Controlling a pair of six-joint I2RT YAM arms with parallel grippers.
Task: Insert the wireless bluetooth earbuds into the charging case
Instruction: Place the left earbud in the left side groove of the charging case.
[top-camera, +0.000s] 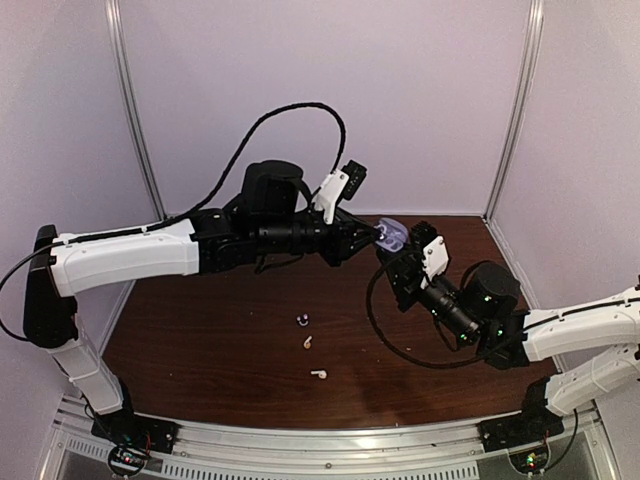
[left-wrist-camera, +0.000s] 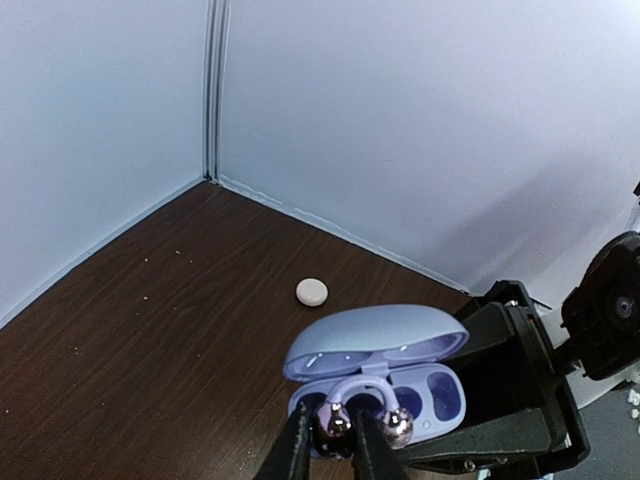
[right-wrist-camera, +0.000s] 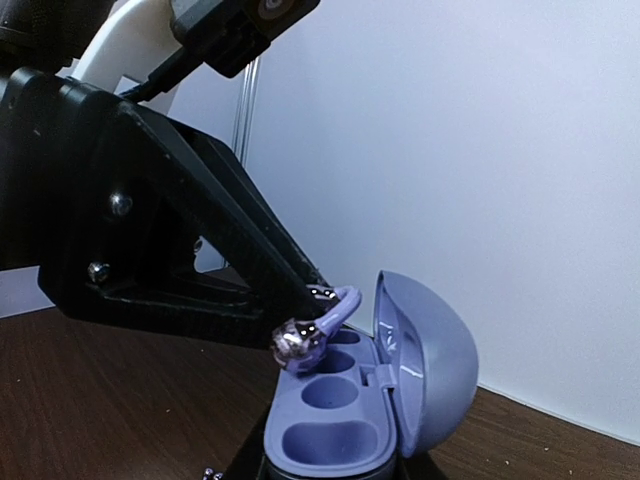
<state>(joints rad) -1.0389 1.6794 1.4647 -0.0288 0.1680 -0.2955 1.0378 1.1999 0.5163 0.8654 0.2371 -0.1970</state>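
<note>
From above, the case is mostly in view between the left gripper and right gripper. Three earbuds at 7 o'clock of it are too small to see well. The left fingers run off the bottom edge and cover part of the purple earbud. A white dot is too small to name.

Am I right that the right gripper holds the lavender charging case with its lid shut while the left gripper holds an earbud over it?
Not quite: the lid of the charging case is open, as the right wrist view shows; the rest is correct.
</note>
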